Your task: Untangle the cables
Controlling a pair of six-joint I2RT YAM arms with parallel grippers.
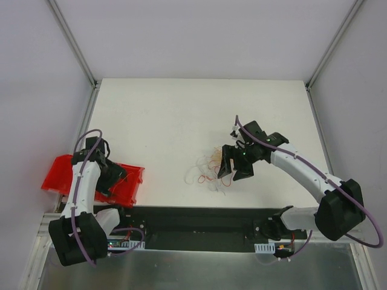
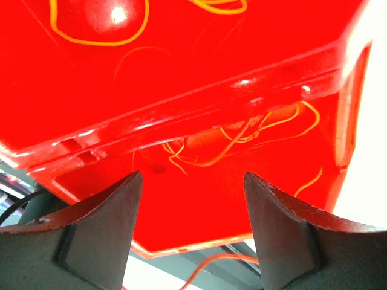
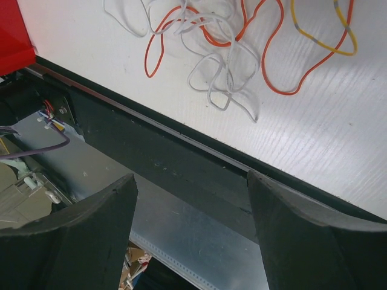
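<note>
The right gripper (image 3: 192, 181), spread wide and empty, hangs a little in from the near edge of the desk (image 3: 338, 139). Its wrist view alone separates the cables (image 3: 211, 45) into whitish, orange-red and yellow lengths lying loose just in from that edge (from above they read as one small tangle beside the gripper). The left gripper (image 2: 192, 181), also spread and empty, hovers at a red bin (image 2: 151, 124) by the desk's near left corner. Its wrist view best shows thin orange-yellow strands (image 2: 97, 43) in it.

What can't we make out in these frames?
Top external: cables too small to trace crossings; right gripper covers their right side.
Right wrist: tangle cut off by top edge.
Top external: left arm hides much of the red bin.
Left wrist: strands in the bin run off the top edge.
</note>
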